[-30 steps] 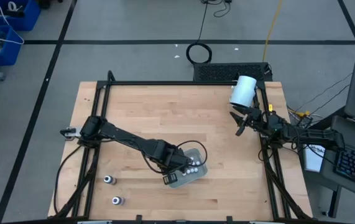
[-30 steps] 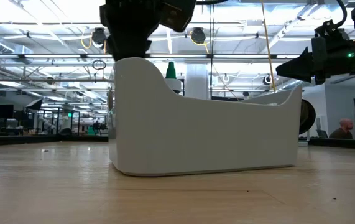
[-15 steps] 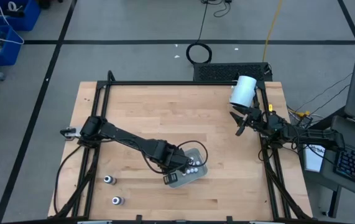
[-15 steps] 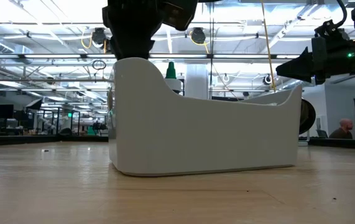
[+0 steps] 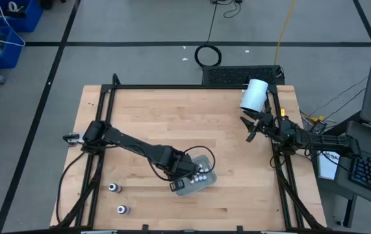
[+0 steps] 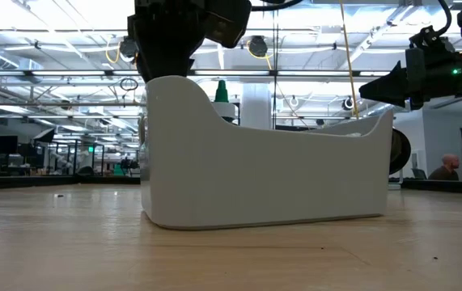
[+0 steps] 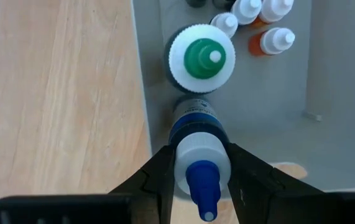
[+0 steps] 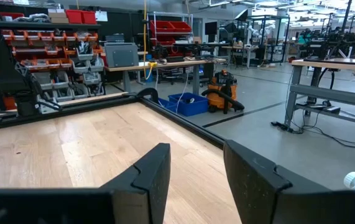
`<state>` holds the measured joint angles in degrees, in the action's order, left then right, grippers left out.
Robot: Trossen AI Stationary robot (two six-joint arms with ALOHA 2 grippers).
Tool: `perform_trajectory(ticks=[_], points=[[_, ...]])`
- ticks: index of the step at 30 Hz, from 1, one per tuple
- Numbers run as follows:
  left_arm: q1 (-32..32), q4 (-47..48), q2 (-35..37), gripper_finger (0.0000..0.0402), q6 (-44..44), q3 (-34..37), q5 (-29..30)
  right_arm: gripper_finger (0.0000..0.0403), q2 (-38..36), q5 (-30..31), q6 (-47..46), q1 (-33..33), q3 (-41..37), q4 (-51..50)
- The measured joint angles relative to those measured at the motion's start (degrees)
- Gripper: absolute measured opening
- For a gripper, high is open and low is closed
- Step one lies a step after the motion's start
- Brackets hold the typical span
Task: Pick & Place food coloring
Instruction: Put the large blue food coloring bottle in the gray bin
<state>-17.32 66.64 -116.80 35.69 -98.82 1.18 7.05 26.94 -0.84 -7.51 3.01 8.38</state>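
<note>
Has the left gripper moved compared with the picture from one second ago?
Yes, slightly. In the low view the left gripper has shifted a little lower over the clear rectangular plastic tray, which has not moved. Its jaws hold a dark blue-capped bottle.

The tray (image 6: 267,174) wall hides most of its bottles in the low view.

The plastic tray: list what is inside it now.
In the tray: a green-capped bottle, small white-capped bottles with orange contents, and a blue-tipped bottle gripped by the left gripper. The tray's far end is out of frame; the low view shows mostly its wall.
</note>
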Motion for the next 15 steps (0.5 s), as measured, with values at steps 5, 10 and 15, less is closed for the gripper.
perform_trajectory(ticks=[5,10,15], points=[[0.15,-1.30,0.26,0.0121,0.61,1.44,-1.14,0.0141,0.00,0.00,0.00,0.00,0.02,0.00],[0.11,-3.21,0.66,0.0173,0.93,1.77,-1.21,0.0141,0.00,0.00,0.00,0.00,0.01,0.00],[-0.11,-3.96,1.26,0.0245,1.62,1.80,-1.61,0.0141,0.00,-0.02,0.00,0.00,0.00,0.01]])
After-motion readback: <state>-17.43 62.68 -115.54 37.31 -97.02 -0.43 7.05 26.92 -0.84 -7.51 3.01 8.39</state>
